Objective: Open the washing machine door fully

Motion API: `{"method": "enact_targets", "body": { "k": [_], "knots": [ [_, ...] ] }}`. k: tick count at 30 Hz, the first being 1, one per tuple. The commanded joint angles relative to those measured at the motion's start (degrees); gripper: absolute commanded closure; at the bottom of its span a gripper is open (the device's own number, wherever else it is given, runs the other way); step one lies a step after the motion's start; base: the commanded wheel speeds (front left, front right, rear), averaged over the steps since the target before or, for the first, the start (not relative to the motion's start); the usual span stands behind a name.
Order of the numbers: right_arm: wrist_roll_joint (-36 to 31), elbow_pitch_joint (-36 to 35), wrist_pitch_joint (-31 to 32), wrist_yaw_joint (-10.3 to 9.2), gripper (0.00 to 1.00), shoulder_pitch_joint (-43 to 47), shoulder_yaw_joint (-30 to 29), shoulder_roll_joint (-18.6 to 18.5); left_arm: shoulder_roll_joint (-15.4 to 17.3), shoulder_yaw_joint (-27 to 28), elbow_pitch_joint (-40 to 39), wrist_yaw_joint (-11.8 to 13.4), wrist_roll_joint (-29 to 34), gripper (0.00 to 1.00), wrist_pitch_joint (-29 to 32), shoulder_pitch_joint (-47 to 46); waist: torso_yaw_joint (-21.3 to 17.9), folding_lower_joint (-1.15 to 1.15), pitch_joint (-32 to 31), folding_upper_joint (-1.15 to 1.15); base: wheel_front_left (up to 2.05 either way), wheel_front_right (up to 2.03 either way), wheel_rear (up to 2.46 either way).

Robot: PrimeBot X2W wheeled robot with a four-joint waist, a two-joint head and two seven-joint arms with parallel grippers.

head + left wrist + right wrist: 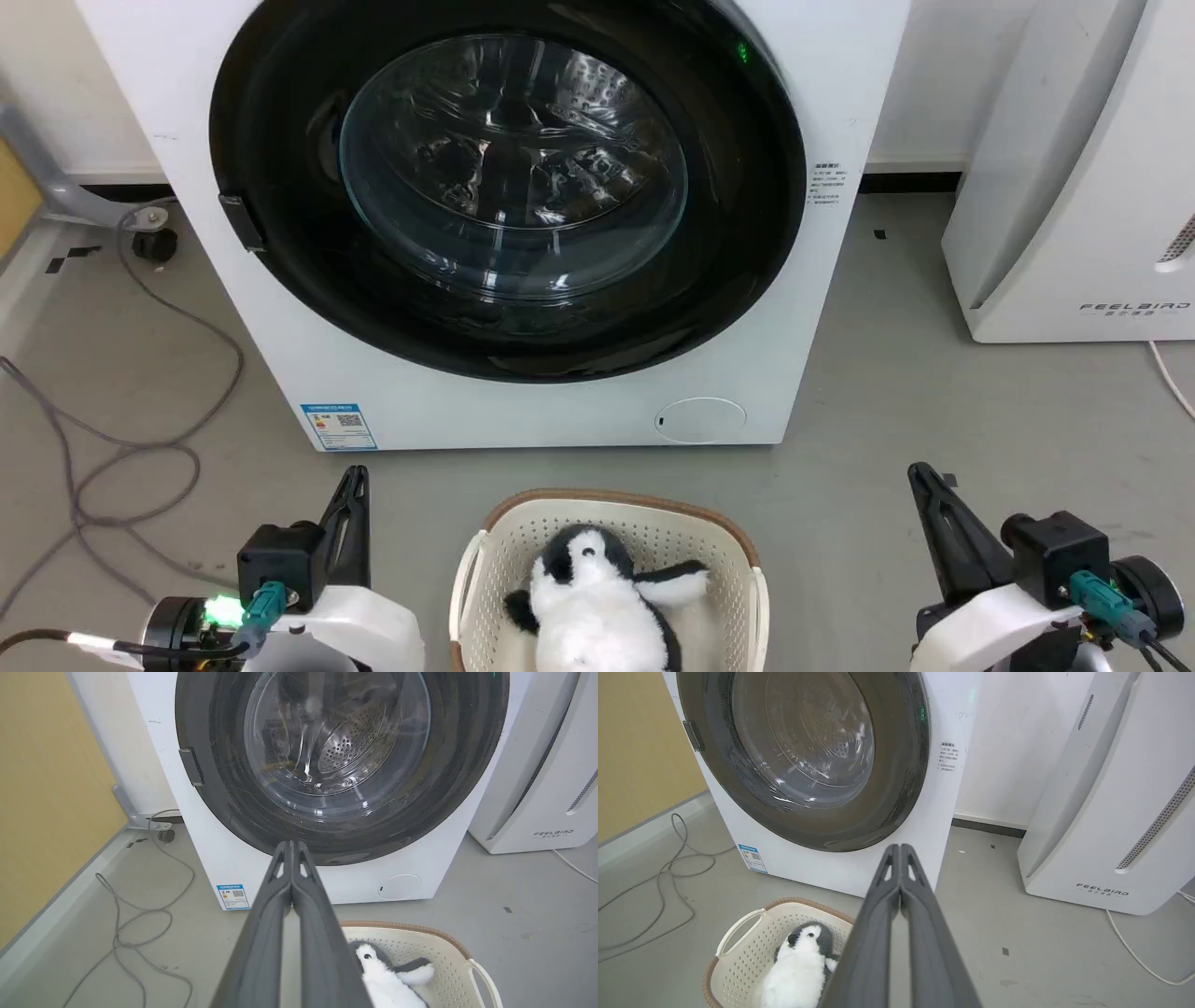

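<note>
The washing machine door (280, 121) is a large round glossy black disc with a bulging clear glass bowl, lying flat against the white machine (523, 415), shut. A small dark handle tab (241, 222) sits on its left edge. The door (219, 784) fills the top of the left wrist view, and the door (896, 765) also shows in the right wrist view. My left gripper (355, 474) rests low at the lower left, fingers pressed together (292, 843), holding nothing. My right gripper (920, 469) rests at the lower right, also shut (900, 846) and empty. Both stand well short of the door.
A cream laundry basket (719, 551) with a plush penguin (597, 597) sits on the grey floor between my grippers. A white appliance (1074, 177) stands to the right. Grey cables (131, 448) loop on the floor at the left, near a yellow wall (42, 788).
</note>
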Motion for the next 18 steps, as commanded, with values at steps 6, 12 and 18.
{"method": "enact_targets", "body": {
  "k": [6,12,18],
  "knots": [
    [0.02,0.1,0.08,-0.04,1.0,-0.8,-0.02,-0.05,0.0,-0.06,-0.28,0.15,0.16,1.0,0.02,-0.85,0.0,0.0,0.0,0.0,0.0,0.0,0.0],
    [0.02,0.1,0.08,-0.04,1.0,-0.8,-0.02,-0.05,0.0,-0.06,-0.28,0.15,0.16,1.0,0.02,-0.85,0.0,0.0,0.0,0.0,0.0,0.0,0.0],
    [0.02,0.1,0.08,-0.04,1.0,-0.8,-0.02,-0.05,0.0,-0.06,-0.28,0.15,0.16,1.0,0.02,-0.85,0.0,0.0,0.0,0.0,0.0,0.0,0.0]
  ]
}}
